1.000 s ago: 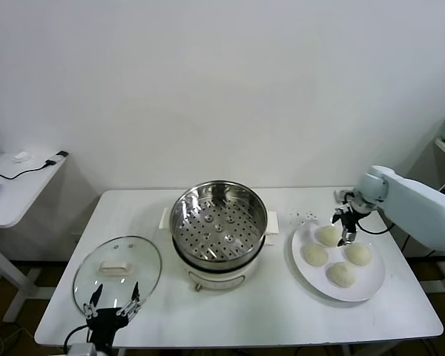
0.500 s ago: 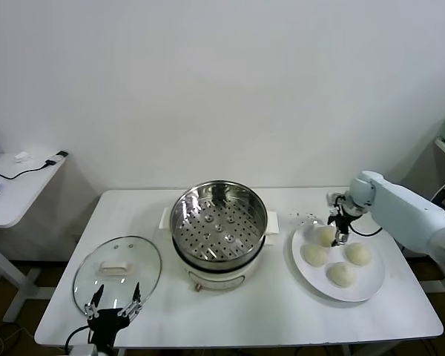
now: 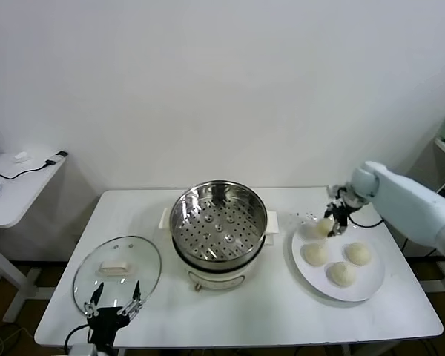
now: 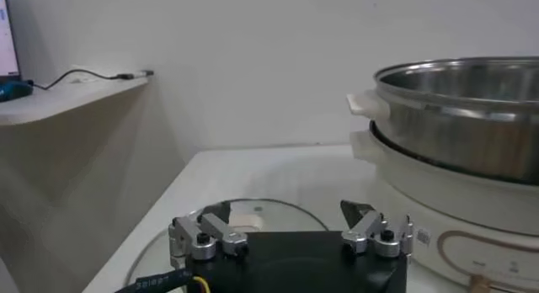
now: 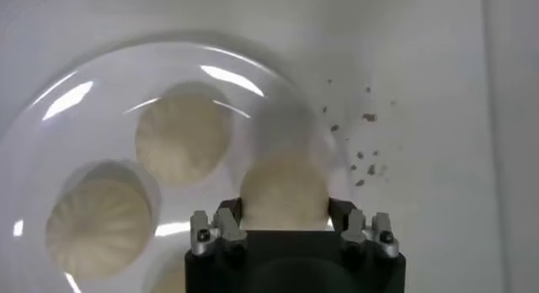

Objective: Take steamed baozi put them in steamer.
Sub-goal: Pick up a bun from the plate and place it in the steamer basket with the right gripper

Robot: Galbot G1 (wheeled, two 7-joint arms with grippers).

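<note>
Here the right gripper (image 3: 331, 220) hangs over the far left edge of the white plate (image 3: 366, 288), its fingers (image 5: 229, 221) closed on one steamed baozi (image 3: 323, 227), which sits squarely between them and looks lifted clear of the plate; three more baozi (image 3: 342, 274) lie on the plate, near and right of it, making four in all; the single steamer (image 3: 219, 221) stands open at the table's middle, well left of the plate, its perforated tray bare; one glass lid (image 3: 117, 272) lies at the near left; the left gripper (image 3: 114, 305) hovers over the lid's near edge, fingers spread and holding nothing.
</note>
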